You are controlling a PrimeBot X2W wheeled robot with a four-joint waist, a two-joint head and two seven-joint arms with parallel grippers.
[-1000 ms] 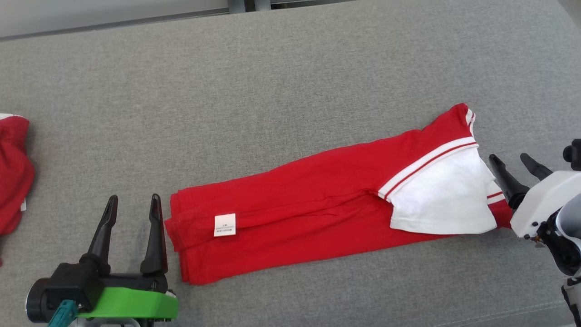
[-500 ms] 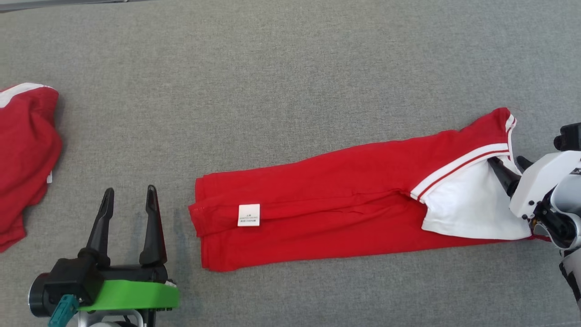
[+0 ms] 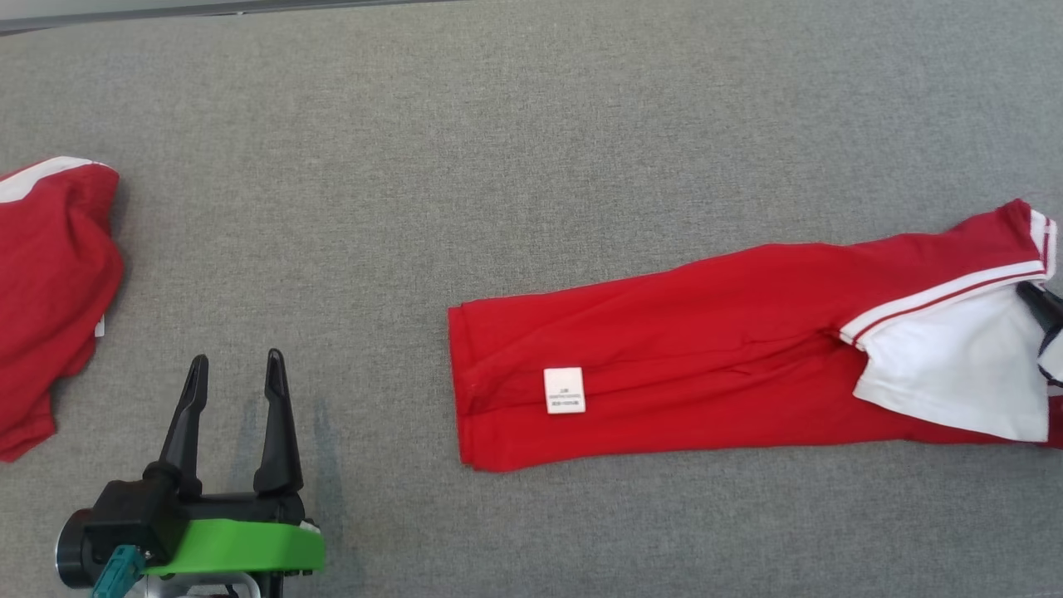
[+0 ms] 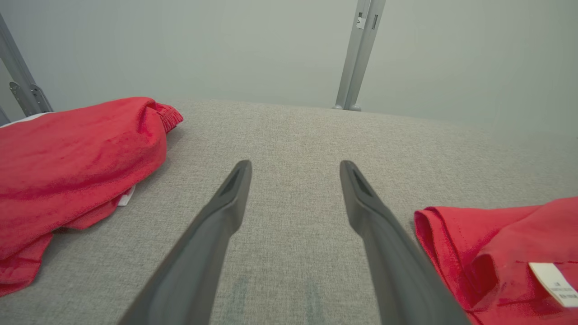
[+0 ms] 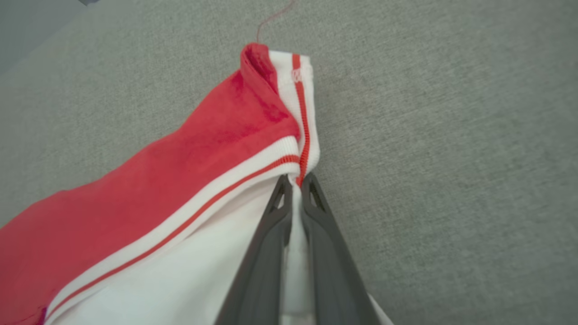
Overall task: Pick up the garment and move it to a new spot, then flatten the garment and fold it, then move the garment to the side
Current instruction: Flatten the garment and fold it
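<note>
The garment (image 3: 706, 374) is red and lies as a long folded strip across the grey surface (image 3: 498, 124), with a white label (image 3: 565, 390) near its left end. Its right end has a white panel and a red-and-white striped band. My right gripper (image 5: 294, 181) is shut on the white edge just below that band; at the head view's right edge one dark finger (image 3: 1038, 297) rests on the white panel. My left gripper (image 3: 237, 370) stands open at the lower left, apart from the garment's left end (image 4: 496, 243), nothing between its fingers (image 4: 226, 212).
A second red garment (image 3: 50, 291) lies bunched at the far left, also seen left of my left gripper (image 4: 67, 167). Grey metal posts (image 4: 356, 54) stand behind the surface's far edge. Bare grey fabric separates the two garments.
My right gripper closed on the garment's white edge and the whole garment slid to the right. The head camera also shifted. My left gripper stayed open in place.
</note>
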